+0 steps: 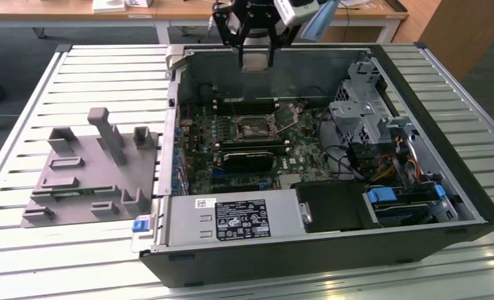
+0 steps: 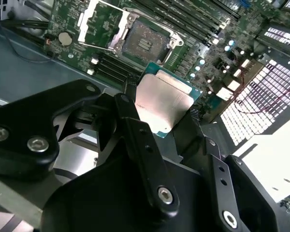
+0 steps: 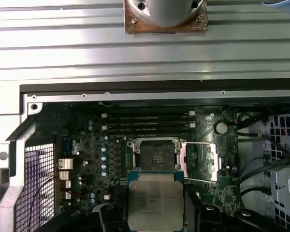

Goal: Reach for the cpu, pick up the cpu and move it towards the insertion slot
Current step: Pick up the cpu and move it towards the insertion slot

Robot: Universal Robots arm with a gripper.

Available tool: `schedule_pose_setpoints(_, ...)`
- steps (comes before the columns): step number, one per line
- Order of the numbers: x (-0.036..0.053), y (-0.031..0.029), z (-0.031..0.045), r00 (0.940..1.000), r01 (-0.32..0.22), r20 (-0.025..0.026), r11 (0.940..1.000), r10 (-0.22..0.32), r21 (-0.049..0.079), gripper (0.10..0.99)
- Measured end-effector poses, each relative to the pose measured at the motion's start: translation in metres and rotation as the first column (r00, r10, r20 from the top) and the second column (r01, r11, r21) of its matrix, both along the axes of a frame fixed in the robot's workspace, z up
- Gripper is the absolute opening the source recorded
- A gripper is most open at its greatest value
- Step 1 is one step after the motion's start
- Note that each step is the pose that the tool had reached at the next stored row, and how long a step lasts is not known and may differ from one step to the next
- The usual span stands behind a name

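- We have the gripper (image 2: 166, 123) closed on the cpu (image 2: 163, 99), its two black fingers (image 2: 135, 130) pinching the chip from opposite edges, so the pale metal top faces the camera in both wrist views
- In the exterior view our gripper (image 1: 256, 61) hangs over the far wall of the open computer case (image 1: 471, 187), well above the motherboard (image 1: 305, 156)
- The cpu (image 3: 155, 199) is carried in the air, off any surface, and in the first wrist view it sits just short of the insertion slot (image 3: 155, 155)
- The insertion slot (image 2: 146, 41) lies open, its silver bracket folded back to one side and the dark centre bare; in the exterior view the slot (image 1: 253, 127) sits mid-board beyond the long black card (image 1: 248, 159)
- We judge the chip light, stiff and thin, with a smooth metal lid that could slip under a weak pinch
- We judge the underside contacts and the socket delicate, so the edges of the tan-green rim are the right place to hold, as now
- The grey fixture block (image 1: 88, 172) lies on the slatted table (image 1: 30, 262), at the exterior view's left of the case
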State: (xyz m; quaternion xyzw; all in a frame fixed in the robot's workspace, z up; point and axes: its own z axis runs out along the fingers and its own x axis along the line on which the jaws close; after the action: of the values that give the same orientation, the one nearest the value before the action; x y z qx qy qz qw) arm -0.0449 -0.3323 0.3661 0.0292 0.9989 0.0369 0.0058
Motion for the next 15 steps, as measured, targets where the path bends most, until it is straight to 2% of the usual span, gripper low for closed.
schedule_pose_setpoints(9, 0.0128, 0.0065, -0.0012, 1.0000, 0.008, 0.0001, 1.0000, -0.008, 0.000, 0.545)
schedule_pose_setpoints(15, 0.0132, 0.0067, -0.0012, 1.0000, 0.009, 0.0001, 1.0000, -0.009, 0.000, 0.545)
